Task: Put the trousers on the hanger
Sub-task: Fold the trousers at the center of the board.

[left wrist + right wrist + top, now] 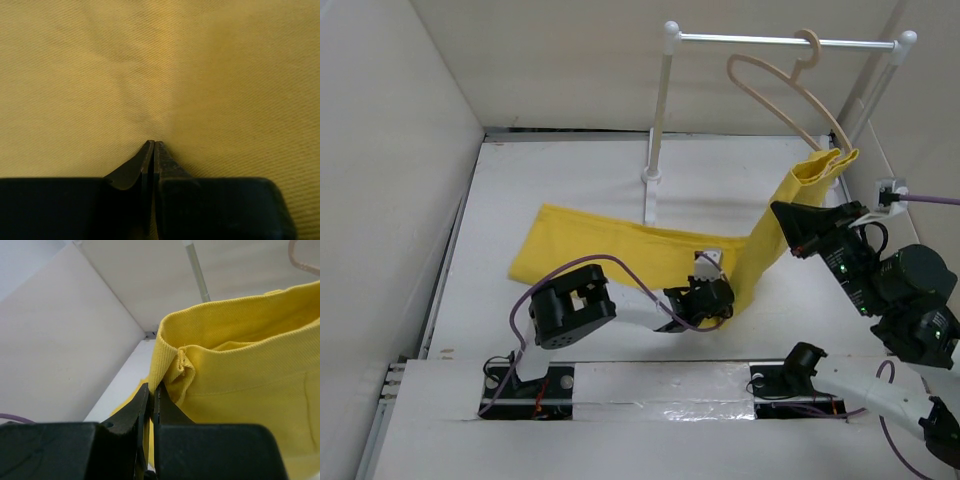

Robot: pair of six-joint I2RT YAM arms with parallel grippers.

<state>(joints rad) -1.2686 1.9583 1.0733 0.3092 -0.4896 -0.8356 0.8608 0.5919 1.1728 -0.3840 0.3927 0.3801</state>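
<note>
Bright yellow soft-fabric trousers (620,250): one stretch lies flat on the white table (570,180) in front of the white-posted rack with metal bar (663,110), the other rises toward the rack's right post. Slim beige triangular hanger (775,95) hooks on the rack's bar, and the raised trouser end reaches its lower end. Right gripper (151,390): closed, pinching a trouser edge. Left gripper (152,146): fingers together, tips against cloth. Whether it has a pinch, cannot tell.

Yellow trousers (150,65) fill whole view, fine twill weave, faint creases running from upper left toward centre. Left half paler, right half deeper yellow, soft vertical boundary between. Left gripper (154,144) at bottom centre, black fingers (134,171) pressed together, thin dark slit between, tips against cloth. Cloth pinched or not: unclear.
</note>
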